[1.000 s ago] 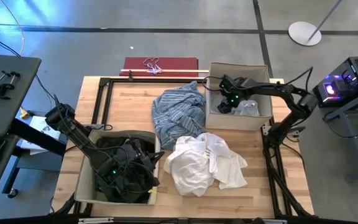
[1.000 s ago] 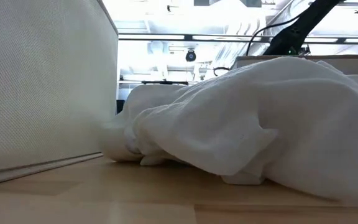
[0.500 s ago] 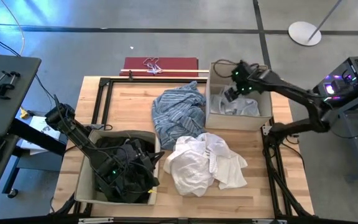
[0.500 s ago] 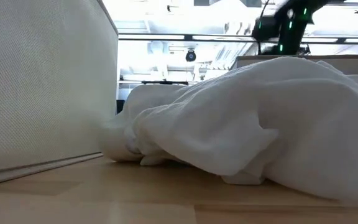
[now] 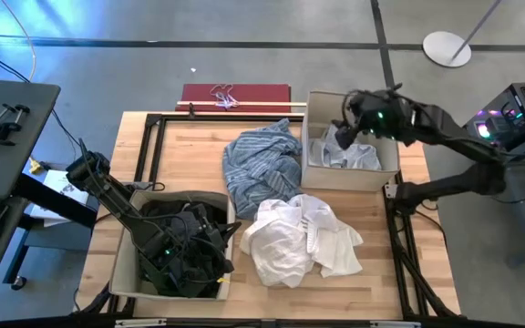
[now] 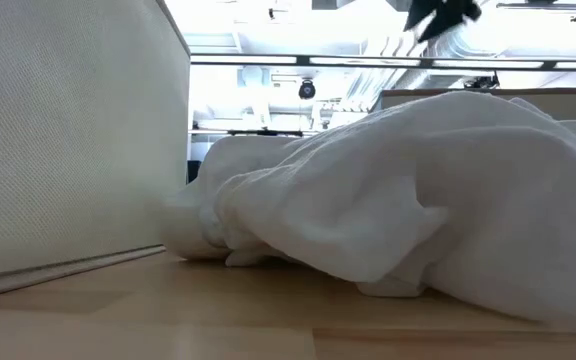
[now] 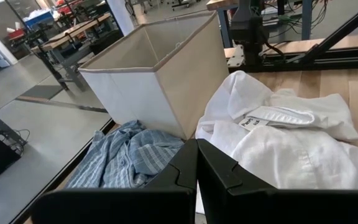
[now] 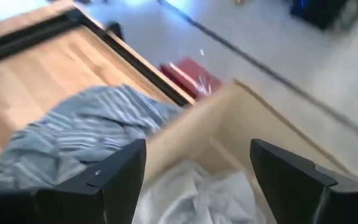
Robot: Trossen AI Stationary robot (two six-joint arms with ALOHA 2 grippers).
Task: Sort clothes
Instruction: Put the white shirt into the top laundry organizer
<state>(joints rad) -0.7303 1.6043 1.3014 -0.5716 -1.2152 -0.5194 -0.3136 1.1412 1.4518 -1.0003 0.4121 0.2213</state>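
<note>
two beige fabric boxes sat on the table [image 5: 180, 137] when i looked: the far box [image 5: 386, 173] on my right side and the near box [image 5: 126, 273] on my left. my right gripper [image 5: 346, 128] hung above the far box with its fingers [image 8: 114, 177] spread wide and nothing between them; the small white pieces [image 5: 352, 155] lay loose in that box directly beneath the fingers, apart from them. my left gripper [image 5: 194, 241] was down at the near box, over the dark clothes [image 5: 185, 273] heaped inside, and in its wrist view the two fingers [image 7: 225, 171] stood pressed together, gripping nothing i could see. the light blue striped shirt [image 5: 262, 164] lay crumpled on the bare wood between the boxes, one edge against the far box's wall. just nearer to me, a bigger white garment [image 5: 294, 241] was piled on the table, touching the striped shirt's lower edge and lying just beside the near box's corner. from table height that white heap [image 6: 398, 200] filled most of what i could see, with the near box's wall [image 6: 68, 140] rising at its side and only the rim of the far box showing behind. a dark red flat object [image 5: 235, 94] rested past the table's far edge, well apart from both grippers.
</note>
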